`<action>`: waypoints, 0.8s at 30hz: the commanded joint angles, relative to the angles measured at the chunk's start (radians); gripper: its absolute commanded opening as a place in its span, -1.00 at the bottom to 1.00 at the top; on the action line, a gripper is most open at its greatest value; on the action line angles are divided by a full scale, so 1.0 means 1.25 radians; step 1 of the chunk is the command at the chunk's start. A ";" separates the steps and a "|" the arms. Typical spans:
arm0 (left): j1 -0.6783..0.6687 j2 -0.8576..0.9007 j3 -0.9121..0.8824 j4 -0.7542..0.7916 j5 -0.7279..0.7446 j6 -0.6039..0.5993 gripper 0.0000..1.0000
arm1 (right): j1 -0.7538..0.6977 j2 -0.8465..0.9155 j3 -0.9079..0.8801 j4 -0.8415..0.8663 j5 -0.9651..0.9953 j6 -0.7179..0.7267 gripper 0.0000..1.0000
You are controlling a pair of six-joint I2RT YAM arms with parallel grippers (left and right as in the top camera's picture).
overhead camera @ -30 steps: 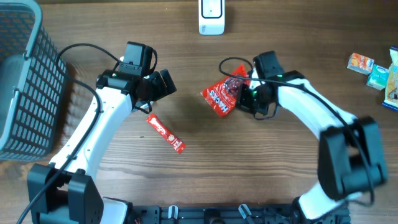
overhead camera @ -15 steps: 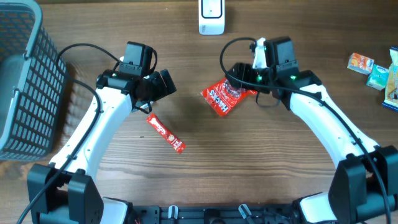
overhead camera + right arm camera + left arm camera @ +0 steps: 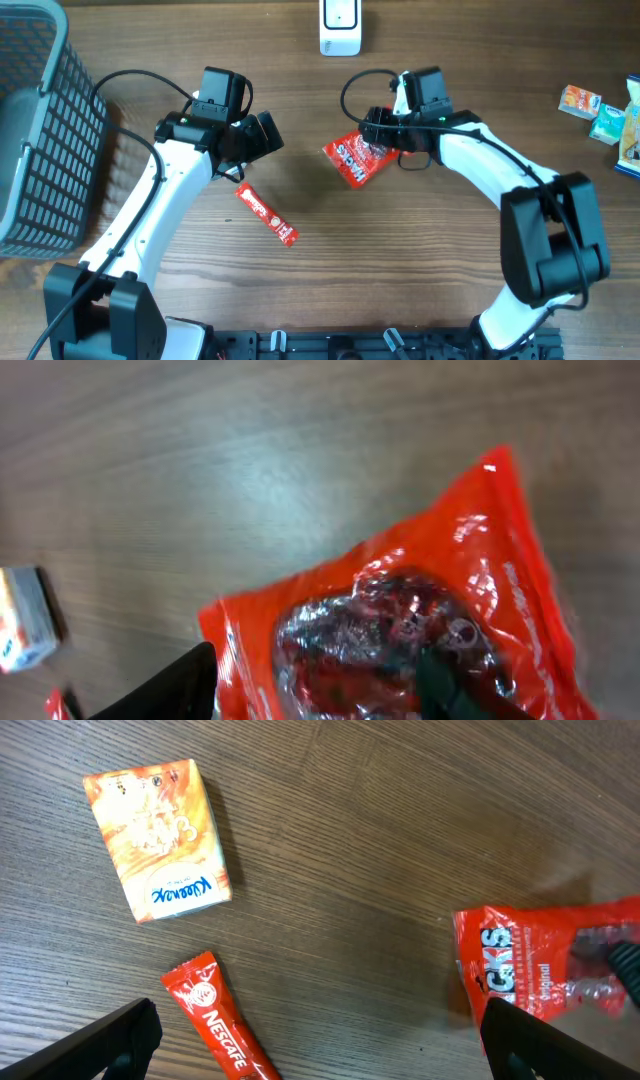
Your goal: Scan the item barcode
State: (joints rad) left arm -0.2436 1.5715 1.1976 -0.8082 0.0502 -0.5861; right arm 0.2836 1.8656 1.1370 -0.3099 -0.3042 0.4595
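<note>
A red Hacks candy bag (image 3: 355, 157) lies flat on the wooden table, just right of the middle. My right gripper (image 3: 381, 136) hovers over its right end. In the right wrist view the bag (image 3: 400, 610) fills the lower right of the frame, and my right gripper (image 3: 320, 688) is open, one finger on either side of the bag's clear window. My left gripper (image 3: 256, 135) is wide open over bare wood to the left of the bag (image 3: 545, 965); its dark fingertips (image 3: 110, 1042) show at the bottom corners. The white scanner (image 3: 340, 26) stands at the table's far edge. No barcode shows.
A red Nescafe stick (image 3: 267, 215) lies below the left gripper. An orange Kleenex pack (image 3: 155, 838) shows in the left wrist view. A grey basket (image 3: 40, 130) stands at far left. Small snack packs (image 3: 582, 101) lie at the right edge.
My right gripper has opened and let the bag go, and the bag has settled flat on the table. The right wrist swung toward the far edge. The left arm has not moved.
</note>
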 commanded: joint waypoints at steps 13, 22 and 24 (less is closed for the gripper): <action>-0.001 -0.003 -0.001 -0.001 0.004 0.001 1.00 | 0.009 0.003 0.009 -0.424 -0.087 -0.117 0.03; -0.001 -0.003 -0.001 0.000 0.004 0.001 1.00 | 0.024 -0.130 0.077 -0.610 -0.153 -0.244 0.41; -0.001 -0.003 -0.001 -0.001 0.004 0.001 1.00 | 0.023 -0.168 0.111 -0.608 -0.098 -0.239 0.96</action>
State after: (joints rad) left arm -0.2436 1.5715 1.1976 -0.8082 0.0502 -0.5861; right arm 0.3126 1.7615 1.1862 -1.0748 -0.4599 0.2150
